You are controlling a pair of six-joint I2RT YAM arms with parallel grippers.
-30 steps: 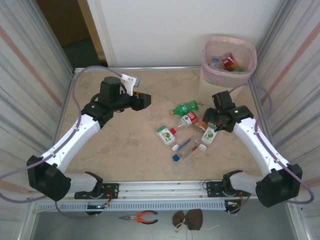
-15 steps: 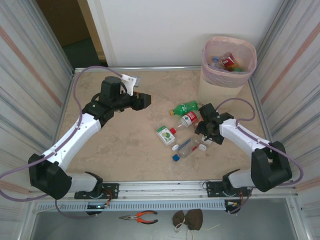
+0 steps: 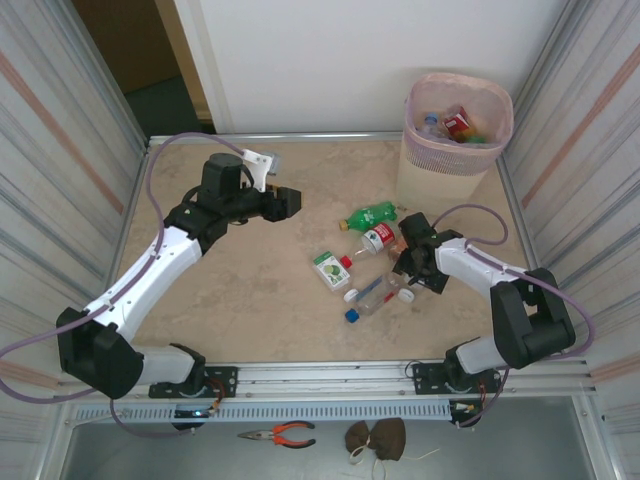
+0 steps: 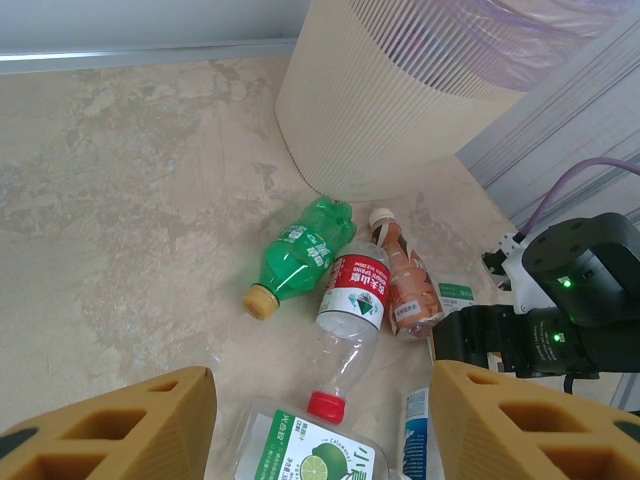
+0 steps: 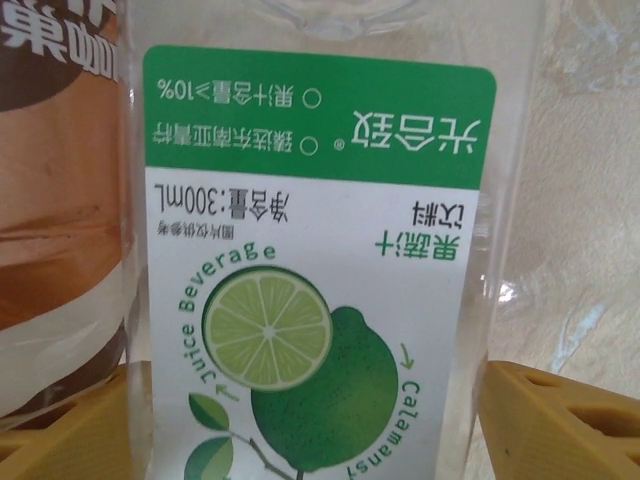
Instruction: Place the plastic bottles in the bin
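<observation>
Likely to pinch two things at once, with a brown bottle (image 5: 55, 200) lying right against the lime-label juice bottle (image 5: 320, 250) at its 9 o'clock side in the right wrist view. Close enough to get wedged or dragged along by the right claw (image 3: 408, 263). Could also squirt sideways out of the pads (smooth clear plastic, rounded walls) if squeezed off-centre. Might knock the red-label bottle (image 3: 377, 238) and the green bottle (image 3: 372, 214), just at 11 o'clock of the claw, on the lift.

Straddles the juice bottle, one yellow finger on each side of the label; cannot tell whether clamped yet or merely around it. Reaches low over the tabletop (image 3: 250, 290), elbow folded back at 4 o'clock, forearm running toward 10 o'clock into the cluster of bottles right of centre. Bin (image 3: 440, 165) at 1 o'clock, apart from the cluster, already holding several bottles. Left claw (image 3: 290, 201) open and empty at 10 o'clock, raised, pointing toward 3 o'clock at the pile.
</observation>
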